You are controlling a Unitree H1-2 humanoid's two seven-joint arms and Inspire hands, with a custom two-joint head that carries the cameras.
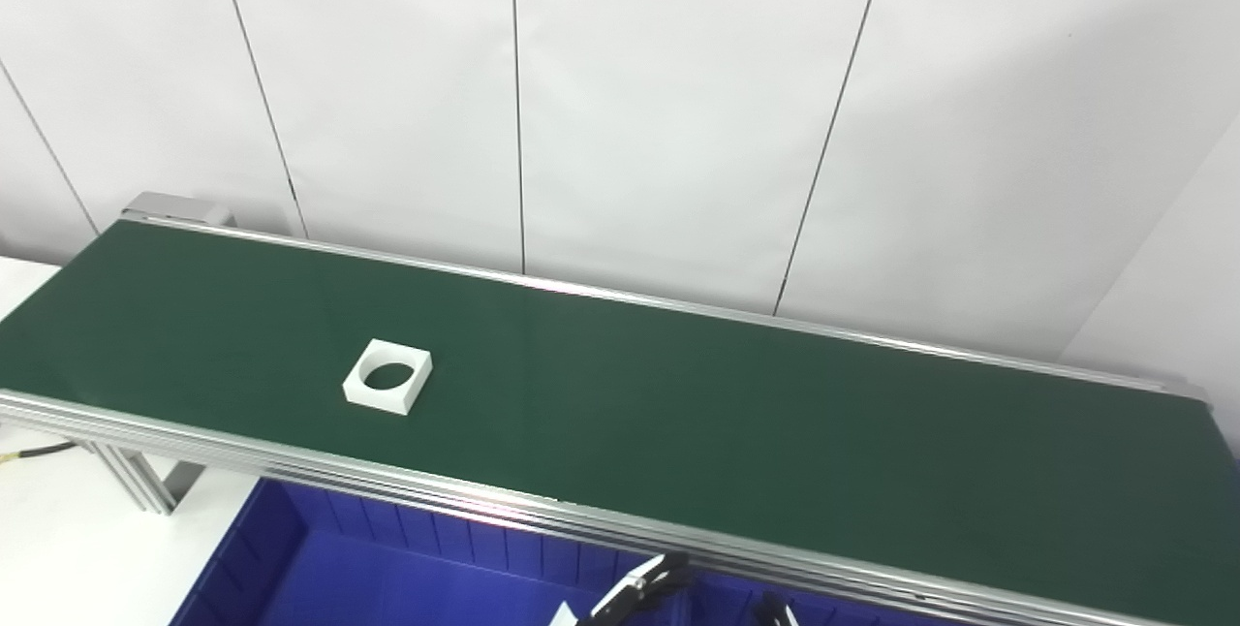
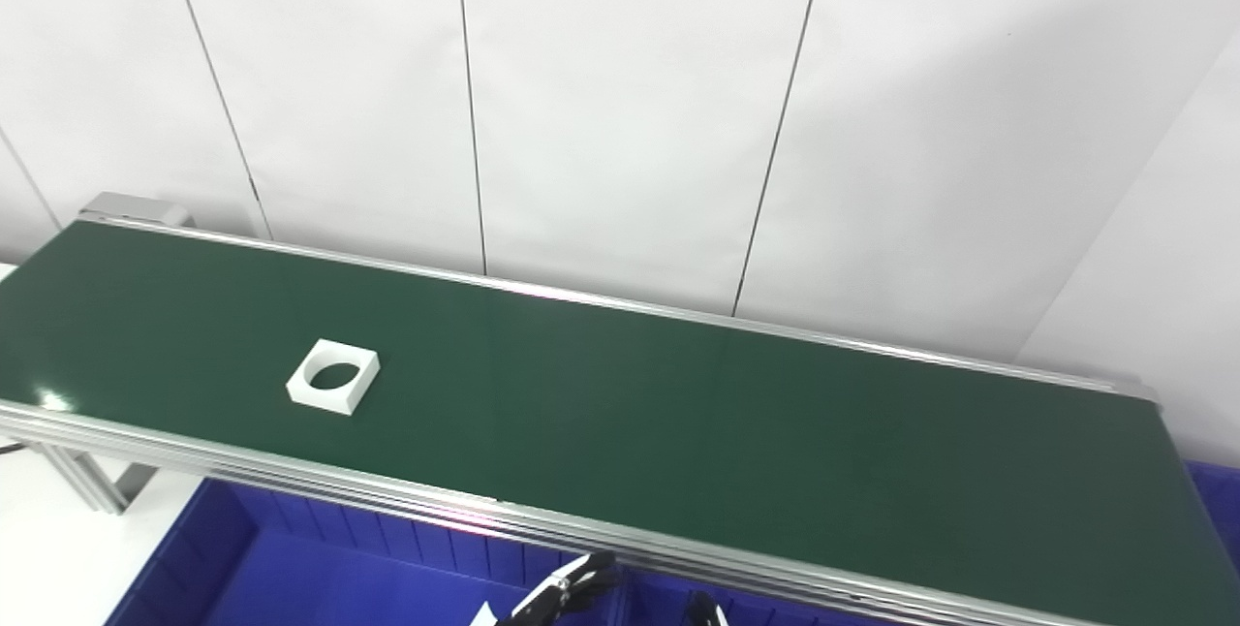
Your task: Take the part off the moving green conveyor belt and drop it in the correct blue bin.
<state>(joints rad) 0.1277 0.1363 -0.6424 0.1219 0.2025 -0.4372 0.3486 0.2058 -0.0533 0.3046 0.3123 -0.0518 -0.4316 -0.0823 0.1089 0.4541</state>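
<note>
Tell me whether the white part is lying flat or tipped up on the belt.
Lying flat. The white square part rests on the green belt with its round hole facing up; no hand touches it.

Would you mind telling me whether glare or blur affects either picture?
Left eye view: sharp, evenly lit, a faint sheen on the conveyor belt; the white part casts hardly any shadow. Right eye view: a small bright glare spot on the belt's near-left edge; the robot hand is cropped at the bottom.

Industrial test cell or lab: green conveyor belt (image 1: 678, 413) on aluminium framing, blue bin (image 1: 291, 548) below, plain white panelled wall (image 1: 630, 103).
</note>
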